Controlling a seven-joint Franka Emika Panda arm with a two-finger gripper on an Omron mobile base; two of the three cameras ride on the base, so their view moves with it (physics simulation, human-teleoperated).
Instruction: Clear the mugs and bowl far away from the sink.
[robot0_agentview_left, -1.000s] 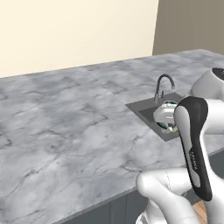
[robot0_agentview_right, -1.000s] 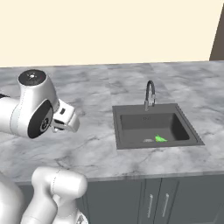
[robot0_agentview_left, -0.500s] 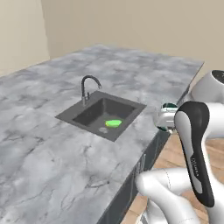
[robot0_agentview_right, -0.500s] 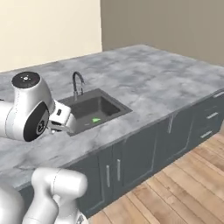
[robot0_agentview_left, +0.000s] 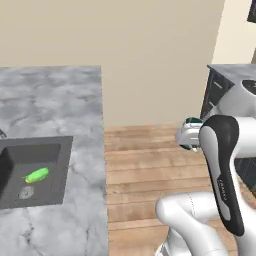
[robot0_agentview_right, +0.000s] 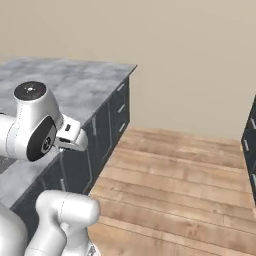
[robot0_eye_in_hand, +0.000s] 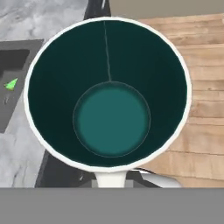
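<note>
We are carrying the pale mug with the teal inside (robot0_eye_in_hand: 109, 94) in our gripper (robot0_eye_in_hand: 111, 178), whose jaws are pinched nearly closed on the mug at its near rim. In the hand view the mug's open mouth is facing the camera and its teal bottom is plain to see, so it is riding upright under the hand with nothing in it. In the left base view the mug (robot0_agentview_left: 189, 134) is hanging over the wooden floor (robot0_agentview_left: 145, 170), well clear of the marble counter (robot0_agentview_left: 50, 95) and of the dark sink (robot0_agentview_left: 30, 170), where a small green item (robot0_agentview_left: 36, 175) is lying in the basin.

We judge that we are in the transport step, taking this mug far from the sink. The next move calls for a counter surface within reach; a dark cabinet unit (robot0_agentview_left: 220, 95) is standing ahead on the right and may serve. Then we need to lower the mug level and open the jaws only once it is resting.
</note>
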